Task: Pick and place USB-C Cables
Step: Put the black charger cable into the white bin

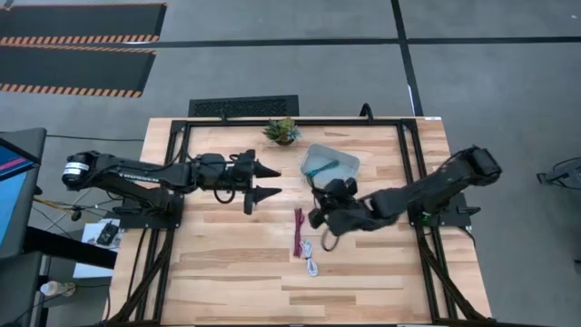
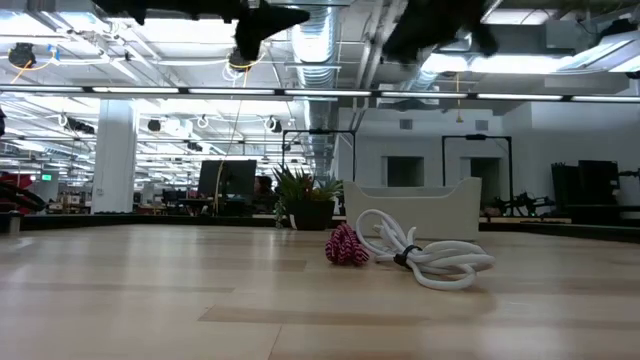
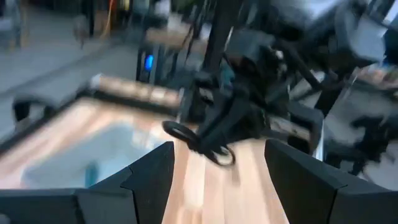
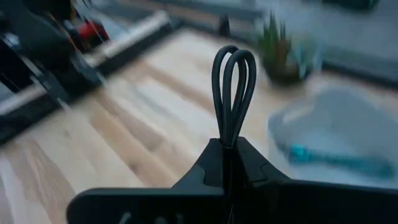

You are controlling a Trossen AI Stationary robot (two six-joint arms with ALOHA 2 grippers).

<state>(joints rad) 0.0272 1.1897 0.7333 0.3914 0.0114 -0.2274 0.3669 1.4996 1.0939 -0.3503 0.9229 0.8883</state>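
Your right claw [image 4: 229,163] pinches the black USB-C cable [image 4: 233,93], its loop sticking up, just short of the white bin [image 1: 331,163] holding the teal cable [image 1: 329,167]. Carry it too fast and the thin loop may slip. Your left claw [image 1: 265,182] hovers spread.

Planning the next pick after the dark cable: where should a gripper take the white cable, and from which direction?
Grip the white cable at its tied middle, coming straight down from above. It lies flat on the table, its loops splay loosely, and the maroon cable lies close alongside, so close the fingers across the bundle's narrow width. This is a judgement.
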